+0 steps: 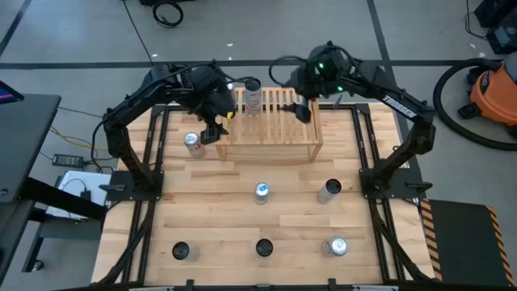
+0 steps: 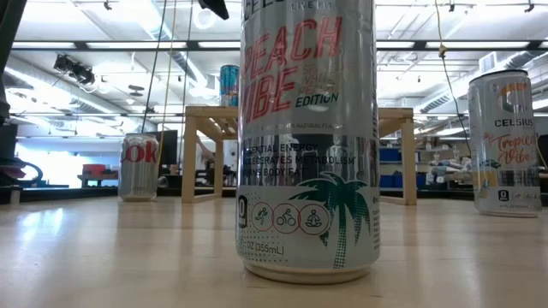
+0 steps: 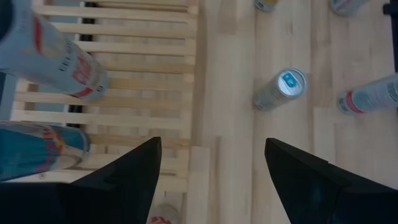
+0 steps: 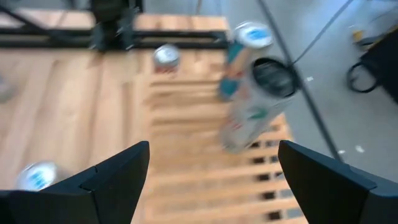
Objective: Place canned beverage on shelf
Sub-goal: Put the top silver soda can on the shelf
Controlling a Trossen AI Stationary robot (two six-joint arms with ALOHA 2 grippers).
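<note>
Two cans (image 1: pixel 253 97) stand upright on the shelf (image 1: pixel 271 121), far left end. Right gripper (image 1: pixel 303 111) hovers above the slats, fingers wide, holding nothing, apparently after release. Left gripper (image 1: pixel 212 129) open, empty, beside the shelf's left end.

Both arms reach inward at the far end. Left gripper (image 1: pixel 212 129) points down, jaws apart and empty; right gripper (image 1: pixel 303 111) hangs alongside, jaws wide.

Near can (image 2: pixel 308 137) reads "PEACH VIBE"; right can (image 2: pixel 505 141) "CELSIUS".
</note>
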